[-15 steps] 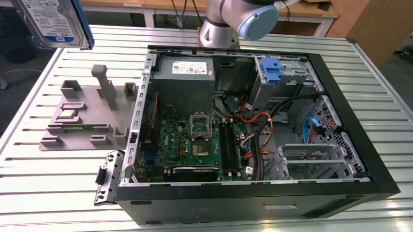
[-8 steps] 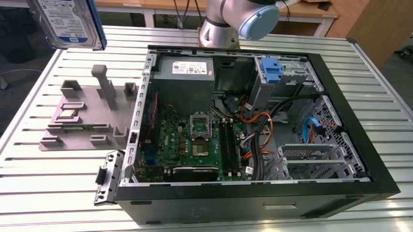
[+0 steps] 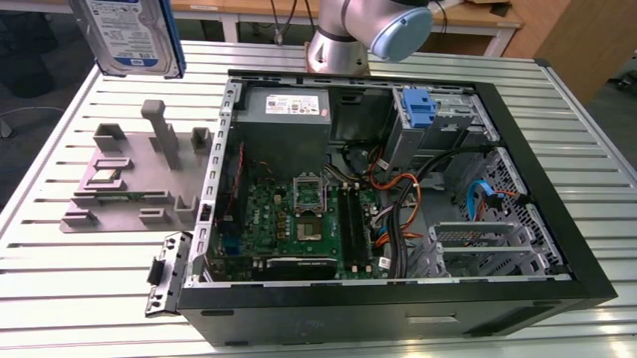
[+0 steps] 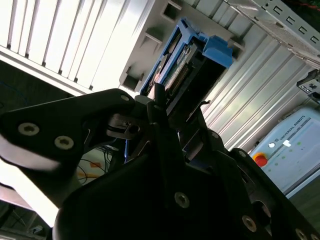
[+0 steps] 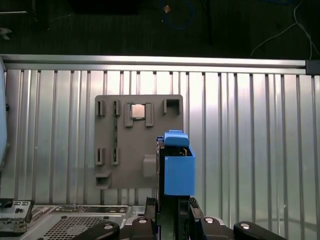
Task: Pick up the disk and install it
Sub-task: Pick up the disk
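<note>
Above the fixture (image 3: pixel 130 186) near the tabletop's (image 3: pixel 80 283) edge, your tool (image 5: pixel 171 205) gripped the disk (image 3: pixel 134 33) aloft; pickup looked done, fitting into the case (image 3: pixel 557 224) was left.

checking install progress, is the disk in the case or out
Out: the disk hangs upright in the jaws near the grey fixture, outside the open case.

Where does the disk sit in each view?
Exterior view: the disk, high at the exterior view's left, above the grey fixture plate.
First wrist view: the disk, edge-on, overlapping the plate's edge.
Second wrist view: the disk, in front of the plate.
Shared landmark: the plate.
</note>
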### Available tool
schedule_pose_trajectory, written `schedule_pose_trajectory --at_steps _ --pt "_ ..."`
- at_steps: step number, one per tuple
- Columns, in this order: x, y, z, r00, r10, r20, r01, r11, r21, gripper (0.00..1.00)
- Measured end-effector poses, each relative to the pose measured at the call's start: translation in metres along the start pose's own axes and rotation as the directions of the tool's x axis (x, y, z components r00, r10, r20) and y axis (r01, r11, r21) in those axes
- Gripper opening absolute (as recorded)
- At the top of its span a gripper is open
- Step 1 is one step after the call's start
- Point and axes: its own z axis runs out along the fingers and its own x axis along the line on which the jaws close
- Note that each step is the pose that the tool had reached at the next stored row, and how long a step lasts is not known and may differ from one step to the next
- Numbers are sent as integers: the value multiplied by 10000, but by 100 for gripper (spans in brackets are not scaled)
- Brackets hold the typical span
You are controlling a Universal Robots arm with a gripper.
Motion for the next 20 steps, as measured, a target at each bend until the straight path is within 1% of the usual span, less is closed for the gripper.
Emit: schedule_pose_trajectory --at_steps 8,20 --pt "4 -249 -12 10000 0 1 0 10000 -20 35" --pt "8 -646 -31 10000 1 1 -1 10000 -41 35"
